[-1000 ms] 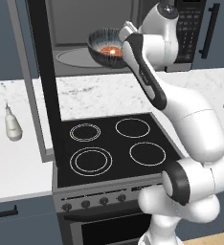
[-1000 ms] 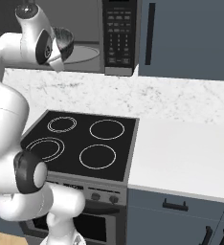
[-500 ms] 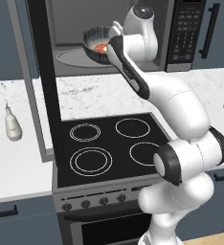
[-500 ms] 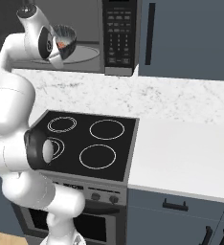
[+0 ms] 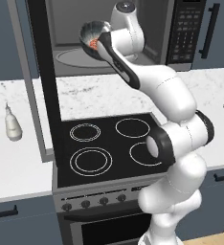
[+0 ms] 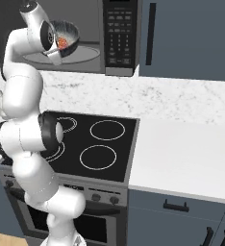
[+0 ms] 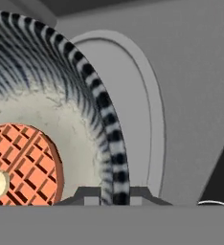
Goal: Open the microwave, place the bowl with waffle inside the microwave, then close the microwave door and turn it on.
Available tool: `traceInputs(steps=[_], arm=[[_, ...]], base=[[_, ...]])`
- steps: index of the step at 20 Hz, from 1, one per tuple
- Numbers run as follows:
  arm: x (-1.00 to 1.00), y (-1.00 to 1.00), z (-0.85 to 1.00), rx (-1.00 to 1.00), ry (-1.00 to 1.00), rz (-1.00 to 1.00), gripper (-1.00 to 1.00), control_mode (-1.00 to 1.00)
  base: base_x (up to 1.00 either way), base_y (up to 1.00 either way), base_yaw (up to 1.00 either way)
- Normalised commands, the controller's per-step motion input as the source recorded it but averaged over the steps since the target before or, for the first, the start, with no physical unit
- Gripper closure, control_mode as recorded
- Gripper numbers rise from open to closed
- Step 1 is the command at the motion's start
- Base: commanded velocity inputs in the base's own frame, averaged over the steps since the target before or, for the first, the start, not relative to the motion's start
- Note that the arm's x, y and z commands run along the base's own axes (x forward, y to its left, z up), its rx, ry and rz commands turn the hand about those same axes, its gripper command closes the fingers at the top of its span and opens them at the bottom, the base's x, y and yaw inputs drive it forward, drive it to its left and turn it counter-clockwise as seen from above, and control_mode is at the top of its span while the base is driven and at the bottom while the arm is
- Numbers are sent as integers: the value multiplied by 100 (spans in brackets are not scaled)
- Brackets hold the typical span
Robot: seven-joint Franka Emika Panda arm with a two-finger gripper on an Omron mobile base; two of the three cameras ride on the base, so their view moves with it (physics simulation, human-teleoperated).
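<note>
Hand view: bowl (image 7: 61, 110) rim between end effector (image 7: 107, 195) fingers

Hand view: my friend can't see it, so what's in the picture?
A streaky bowl with a waffle inside is clamped at its rim by the gripper. Behind it is the microwave with its turntable.

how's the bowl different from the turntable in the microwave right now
The bowl is dark with fine pale streaks; the turntable is plain grey. The bowl hangs tilted in the air at the microwave's mouth, carrying the waffle; the turntable lies flat inside, bare and wider. Both are round.
</note>
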Motion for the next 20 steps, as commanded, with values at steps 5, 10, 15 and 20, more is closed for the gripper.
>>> traceInputs(steps=[5, 10, 15, 20], arm=[[0, 1, 0, 0, 0, 0, -100, -100], [-30, 0, 0, 0, -16, 0, -100, -100], [-79, 0, 0, 0, -39, 0, -100, -100], [-100, -30, 1, 0, -15, 0, -100, -100]], base=[[0, 0, 0], [0, 0, 0], [0, 0, 0], [0, 0, 0]])
